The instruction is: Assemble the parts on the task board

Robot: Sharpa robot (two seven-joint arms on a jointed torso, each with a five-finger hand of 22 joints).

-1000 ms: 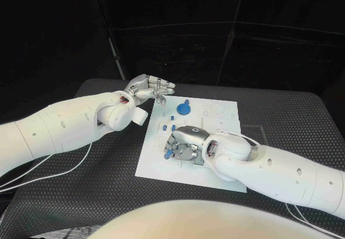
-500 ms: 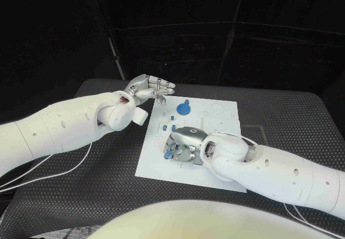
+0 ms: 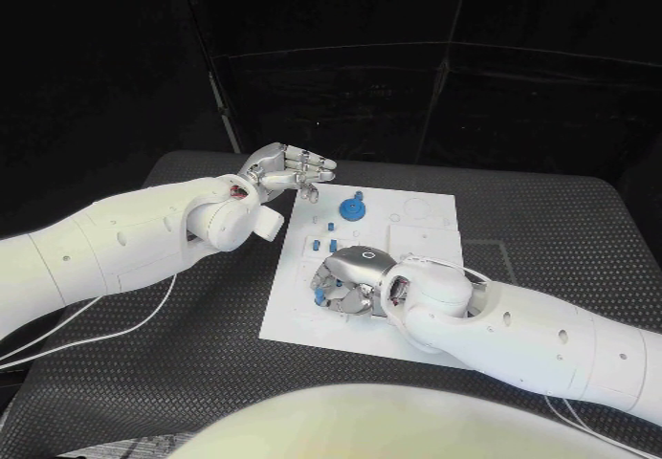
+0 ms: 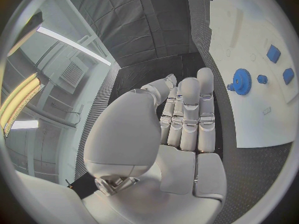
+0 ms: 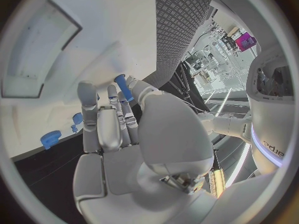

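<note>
One blue peg [image 5: 122, 87] sits pinched in my right hand [image 3: 348, 279], low over the board [image 3: 428, 212] near its front-left part. Vs a sec ago that hand has slid a bit toward the left edge, prob. lining up w/ a hole. My left hand [image 3: 287, 170] hangs at the far-left corner, fingers together, holding nothing. Gear [image 3: 355, 207] sits nearby on the board.
</note>
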